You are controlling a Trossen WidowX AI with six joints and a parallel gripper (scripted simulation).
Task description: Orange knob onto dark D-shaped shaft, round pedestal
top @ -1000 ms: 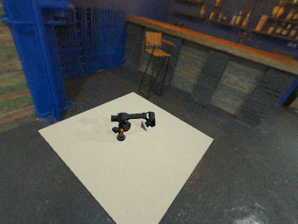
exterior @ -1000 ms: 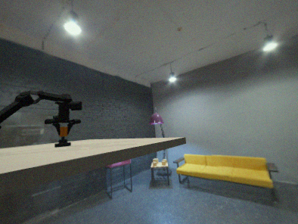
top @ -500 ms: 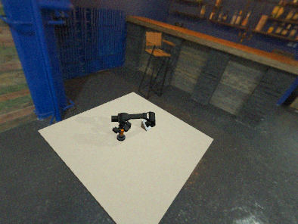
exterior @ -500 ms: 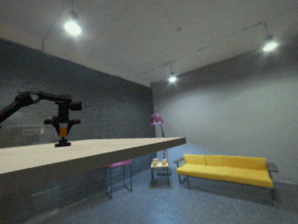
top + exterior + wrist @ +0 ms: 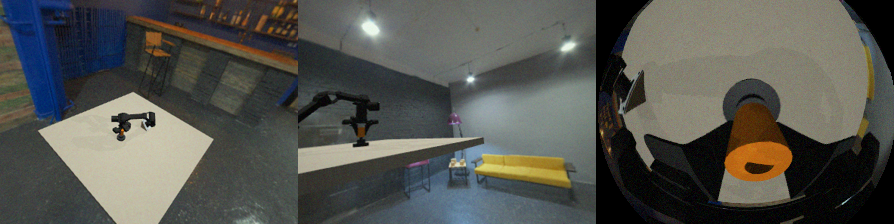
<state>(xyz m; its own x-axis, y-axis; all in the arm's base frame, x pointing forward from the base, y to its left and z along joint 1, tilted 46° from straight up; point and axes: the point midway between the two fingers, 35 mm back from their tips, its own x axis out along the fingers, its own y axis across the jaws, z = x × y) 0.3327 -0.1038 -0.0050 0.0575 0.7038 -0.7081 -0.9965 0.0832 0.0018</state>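
Note:
My gripper (image 5: 122, 131) (image 5: 361, 131) (image 5: 753, 125) is shut on the orange knob (image 5: 122, 132) (image 5: 361, 132) (image 5: 756, 139) and holds it upright. The knob's top opening with its flat side shows in the wrist view. The knob stands directly over the round dark pedestal (image 5: 121, 138) (image 5: 360, 144) (image 5: 735, 99), whose grey rim shows around the knob's lower end in the wrist view. The dark D-shaped shaft is hidden by the knob. In the exterior view the knob's lower edge sits a little above the pedestal base.
The beige table top (image 5: 125, 166) (image 5: 392, 149) carries the arm's base with a white block (image 5: 146, 126) to the right of the pedestal. A bar counter and stool stand behind; a yellow sofa (image 5: 525, 168) and small tables are on the floor below.

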